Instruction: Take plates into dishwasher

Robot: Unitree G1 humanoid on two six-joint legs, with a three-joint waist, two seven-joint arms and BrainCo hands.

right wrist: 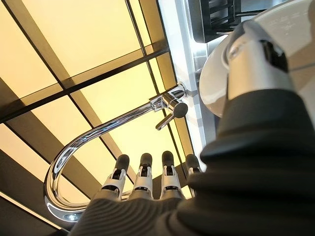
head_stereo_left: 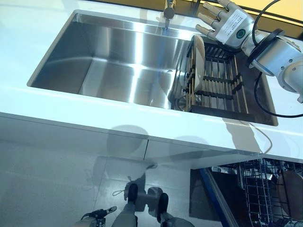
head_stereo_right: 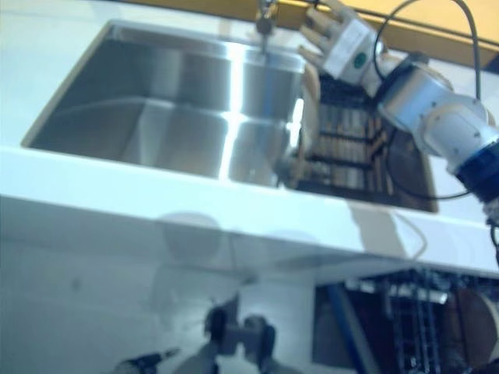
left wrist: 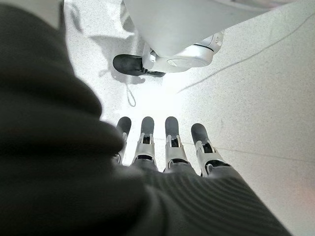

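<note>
A pale plate (head_stereo_left: 199, 60) stands on edge at the left end of the dark dish rack (head_stereo_left: 222, 87), which sits in the right part of the steel sink (head_stereo_left: 113, 61). My right hand (head_stereo_left: 226, 22) hovers just above and behind the plate's top rim, open, fingers straight and pointing toward the faucet (right wrist: 162, 105). In the right wrist view the plate (right wrist: 216, 91) shows beside the thumb (right wrist: 251, 61); I cannot tell whether they touch. My left hand (left wrist: 167, 147) hangs low by the floor, open and holding nothing.
The dishwasher is open at the lower right, below the counter, with its wire basket (head_stereo_left: 262, 194) pulled out and a brownish dish (head_stereo_left: 289, 188) in it. White countertop (head_stereo_left: 94, 118) runs along the sink's front edge. The faucet base (head_stereo_left: 169, 10) stands behind the sink.
</note>
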